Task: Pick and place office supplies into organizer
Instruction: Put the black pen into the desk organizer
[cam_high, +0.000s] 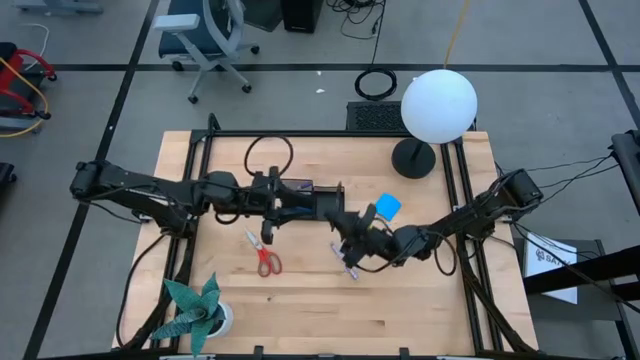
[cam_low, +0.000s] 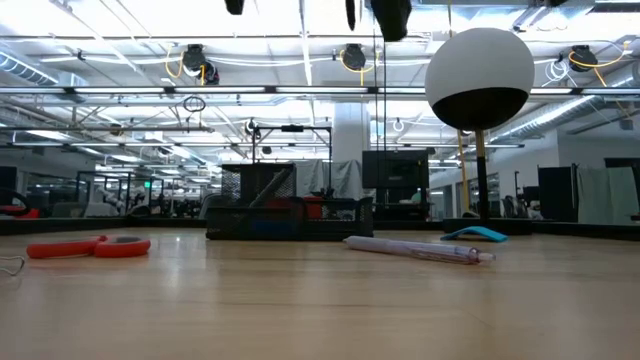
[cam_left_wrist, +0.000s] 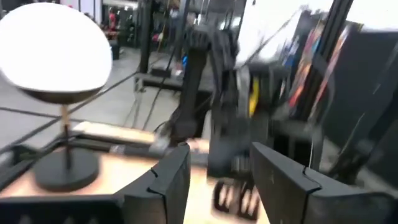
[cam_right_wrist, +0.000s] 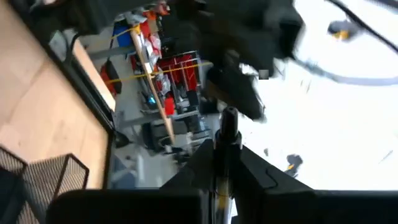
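Black organizer sitting between my jaws; right jaws are clamping a pen, left half-open, empty; scissors are waiting.

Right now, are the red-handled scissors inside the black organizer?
No. In the high view the red-handled scissors lie flat on the bare wooden table, apart from the black organizer farther back.
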